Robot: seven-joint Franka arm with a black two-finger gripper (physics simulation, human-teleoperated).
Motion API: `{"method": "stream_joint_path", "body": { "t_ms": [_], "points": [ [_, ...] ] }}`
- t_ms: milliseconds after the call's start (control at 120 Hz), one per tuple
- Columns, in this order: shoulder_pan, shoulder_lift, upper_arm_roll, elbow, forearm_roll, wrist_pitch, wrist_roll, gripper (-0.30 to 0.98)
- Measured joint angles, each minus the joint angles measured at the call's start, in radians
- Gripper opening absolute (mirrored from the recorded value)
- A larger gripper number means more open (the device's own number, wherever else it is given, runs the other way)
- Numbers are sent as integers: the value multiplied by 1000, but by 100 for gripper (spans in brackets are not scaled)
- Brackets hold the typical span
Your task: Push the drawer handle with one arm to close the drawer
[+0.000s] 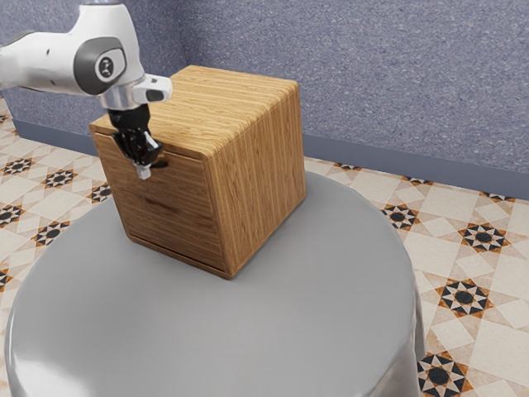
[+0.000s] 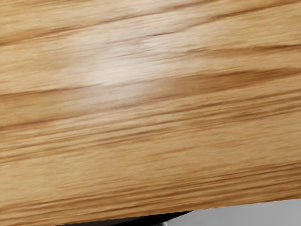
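Cabinet: a wooden box (image 1: 260,157) with rounded edges, upright on the table (image 1: 289,306), its drawer side facing the exterior view's lower left.
Drawer: its front (image 1: 186,215) lies about level with the cabinet's front edges, a thin dark seam along the bottom; whether it is fully shut, I cannot tell.
Handle: a dark piece (image 1: 161,165) high on the drawer front, partly hidden by the gripper; its full shape cannot be made out.
Arm: white and grey (image 1: 50,62), coming in from the exterior view's left, its hand near the cabinet's upper front edge.
Gripper: black with a pale tip (image 1: 143,171), pointing down in front of the upper drawer front, just beside the handle; contact cannot be told.
Grip: I cannot tell whether it is open or closed.
Wrist view: the cabinet's top, long grain and a pale glare across it; beyond its front edge, a strip of table and a dark shape (image 2: 136,220), too little of it showing to name.
Streak: a dark mark (image 1: 161,203) below the handle, grain or shadow, unclear which.
Table: round, under a smooth grey cover.
Room: speckled blue-grey wall (image 1: 397,74), plain baseboard (image 1: 413,175), floor (image 1: 463,331) of pale tiles with dark star patterns.
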Motion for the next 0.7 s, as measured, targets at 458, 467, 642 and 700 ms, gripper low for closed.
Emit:
{"method": "stream_joint_path", "body": {
  "t_ms": [458,467,642,700],
  "points": [
    [43,-278,-59,-62,-32,-168,76,21],
    [36,-282,-59,-61,-38,-175,85,23],
    [10,-299,-65,-42,-96,-277,242,49],
    [12,-299,-64,-35,-103,-296,285,53]
  ]
}}
